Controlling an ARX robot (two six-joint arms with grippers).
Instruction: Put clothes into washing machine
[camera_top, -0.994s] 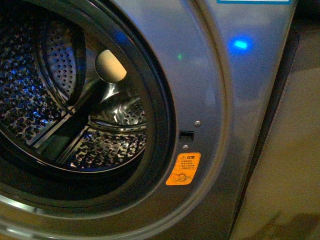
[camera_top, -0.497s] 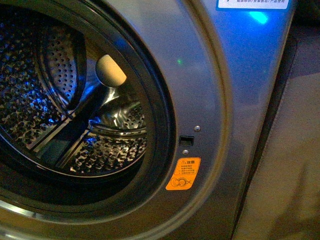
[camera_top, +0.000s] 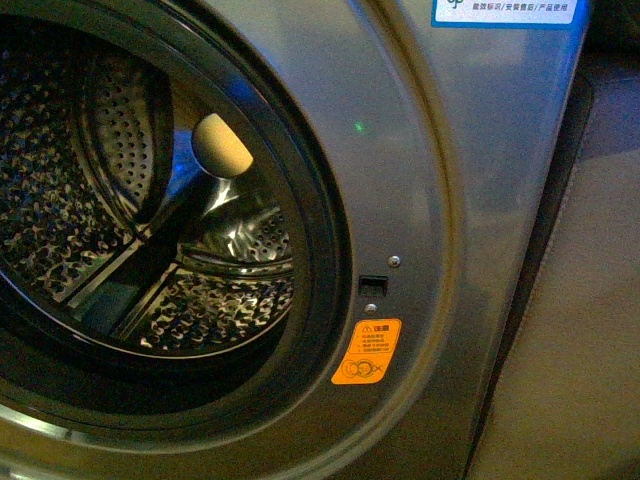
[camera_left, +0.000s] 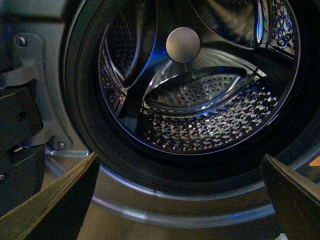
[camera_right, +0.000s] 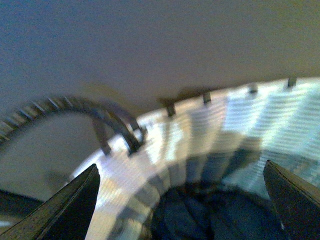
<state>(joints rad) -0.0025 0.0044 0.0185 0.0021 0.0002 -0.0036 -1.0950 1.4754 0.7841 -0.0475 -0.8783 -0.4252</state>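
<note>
Right gripper (camera_right: 180, 172) is held agape, empty, above clothes (camera_right: 200, 220) inside woven basket (camera_right: 240, 115); bundle's middle is best pinched deep, clear of basket rim.

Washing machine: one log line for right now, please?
washing machine: drum empty | left gripper: open, facing drum | right gripper: open, above clothes in basket | clothes: not yet grasped
</note>
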